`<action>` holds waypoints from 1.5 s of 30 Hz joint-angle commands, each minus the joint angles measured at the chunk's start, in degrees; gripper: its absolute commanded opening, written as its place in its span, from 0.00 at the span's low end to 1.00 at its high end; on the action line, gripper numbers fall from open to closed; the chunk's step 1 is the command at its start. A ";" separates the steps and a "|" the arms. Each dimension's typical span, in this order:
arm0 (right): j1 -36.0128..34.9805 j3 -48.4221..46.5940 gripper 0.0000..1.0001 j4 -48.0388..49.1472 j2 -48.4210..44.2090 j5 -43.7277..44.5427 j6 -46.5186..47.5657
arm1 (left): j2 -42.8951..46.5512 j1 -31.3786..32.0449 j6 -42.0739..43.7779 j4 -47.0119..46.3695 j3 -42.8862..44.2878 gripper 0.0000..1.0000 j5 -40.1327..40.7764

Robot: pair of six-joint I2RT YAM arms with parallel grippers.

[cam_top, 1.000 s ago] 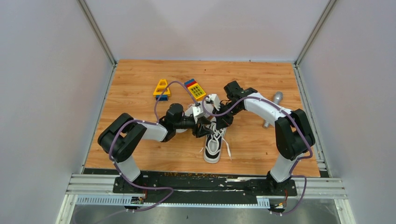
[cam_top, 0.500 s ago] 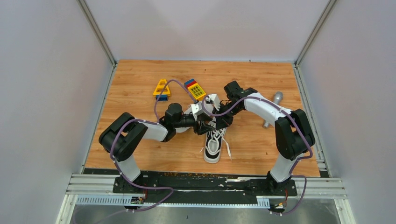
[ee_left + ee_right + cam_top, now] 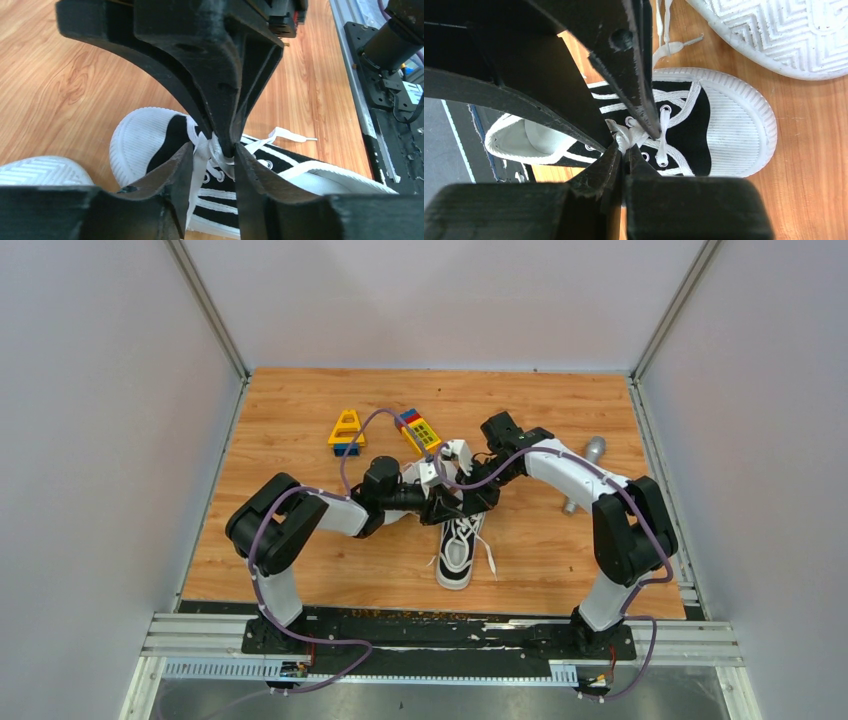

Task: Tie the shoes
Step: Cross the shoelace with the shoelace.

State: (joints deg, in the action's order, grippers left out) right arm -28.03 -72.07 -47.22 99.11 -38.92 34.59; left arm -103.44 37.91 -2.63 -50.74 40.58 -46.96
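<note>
**A:** What is the right gripper [image 3: 625, 151] doing?

**B:** Its 2 fingers are pressed together. They pinch the white laces [image 3: 636, 134] where they bunch over the middle eyelets.

**A:** And the left gripper [image 3: 213, 150]?

**B:** It comes in from the opposite side, tip to tip with the right one. Its 2 fingers [image 3: 175, 170] stand apart. The bunched lace and the right gripper's tip sit in the gap between them, and I see it clamp nothing.

**A:** Where is the shoe under them?

**B:** The upright shoe [image 3: 456, 552] rests sole down on the wooden table [image 3: 300, 400], about midway between the 2 arms. Its white toe cap points away from the bases. 2 loose lace ends lie on the wood, 1 on each side of it.

**A:** The other one?

**B:** The overturned shoe [image 3: 784, 35] lies sole up just beyond that toe cap, a strip of wood between them, with its zigzag tread showing.

**A:** Anything else?

**B:** 2 toy blocks are farther back on the left, a yellow triangular block [image 3: 346, 430] and a yellow keypad block [image 3: 420, 430]. A grey metal cylinder [image 3: 596, 448] lies on the right, behind the right arm.
</note>
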 commanded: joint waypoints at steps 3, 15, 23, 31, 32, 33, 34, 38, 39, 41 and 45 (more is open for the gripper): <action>0.26 -1.32 0.00 0.48 -2.52 -1.47 0.43 | -0.70 0.24 1.34 0.91 1.93 0.32 -1.49; 0.26 -3.17 0.03 -4.55 -2.02 -2.62 0.15 | 0.69 0.33 6.43 7.34 1.84 0.00 5.96; 0.89 -8.72 0.19 -14.86 3.28 -9.22 -0.61 | 0.76 1.43 7.27 7.43 2.02 0.00 8.99; 4.36 -11.34 0.30 -17.55 5.15 -10.45 -2.49 | 0.72 1.82 3.25 0.21 0.12 0.00 9.36; 5.55 -12.57 0.31 -18.52 4.94 -10.45 -2.19 | 0.81 1.82 2.11 -0.80 -0.10 0.00 8.93; 7.14 -13.96 0.32 -19.51 4.69 -10.77 -1.89 | 0.75 1.86 0.52 -2.82 -0.64 0.00 8.87; 9.01 -15.26 0.33 -20.35 4.47 -11.40 -1.94 | 0.55 1.93 -0.05 -3.72 -0.88 0.00 9.09; 14.66 -15.68 0.34 -18.44 4.61 -10.34 -1.64 | -0.34 2.44 -1.54 -8.01 -2.11 0.00 10.14; 14.75 -14.16 0.34 -16.16 4.87 -8.81 -1.06 | -0.44 2.56 -1.82 -8.57 -2.09 0.00 10.09; 14.32 -11.30 0.34 -9.46 5.74 -6.47 -1.05 | -0.55 2.72 -2.11 -9.50 -2.41 0.00 9.82; 12.85 -10.29 0.32 -3.94 10.25 -4.00 -0.59 | -0.13 2.74 -2.50 -10.84 -3.44 0.00 8.94</action>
State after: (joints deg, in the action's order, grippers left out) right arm -12.53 -83.33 -59.05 105.67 -45.01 32.77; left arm -103.63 40.42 -4.10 -55.96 38.06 -38.24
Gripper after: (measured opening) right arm 0.333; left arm 0.009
